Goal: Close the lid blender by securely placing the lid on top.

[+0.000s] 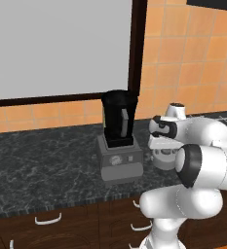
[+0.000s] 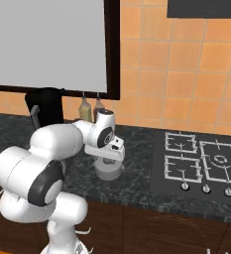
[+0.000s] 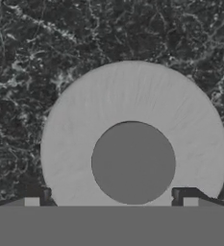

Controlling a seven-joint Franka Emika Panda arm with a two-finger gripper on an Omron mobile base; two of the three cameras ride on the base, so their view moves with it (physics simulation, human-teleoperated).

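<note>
The grey lid (image 3: 132, 101) lies flat on the dark marble counter, its round knob facing up at me. My gripper (image 3: 111, 198) hangs right over it, open, one fingertip (image 3: 36, 198) at each side of the lid's near edge; I cannot tell whether they touch it. From the base, the lid (image 2: 108, 171) sits under the hand (image 2: 106, 155), to the right of the blender (image 1: 119, 141). The blender's black jar stands uncovered on its grey base with a dial. In the right base view the jar (image 2: 45, 111) is partly hidden behind my arm. The lid (image 1: 164, 158) also peeks out beside my forearm.
A stove top (image 2: 201, 161) with burners and knobs lies to the right of the lid. Two bottles (image 2: 86, 110) stand against the tiled wall behind my hand. A dark-framed window (image 1: 61, 48) is behind the blender. Drawer handles (image 1: 47, 220) run below the counter edge.
</note>
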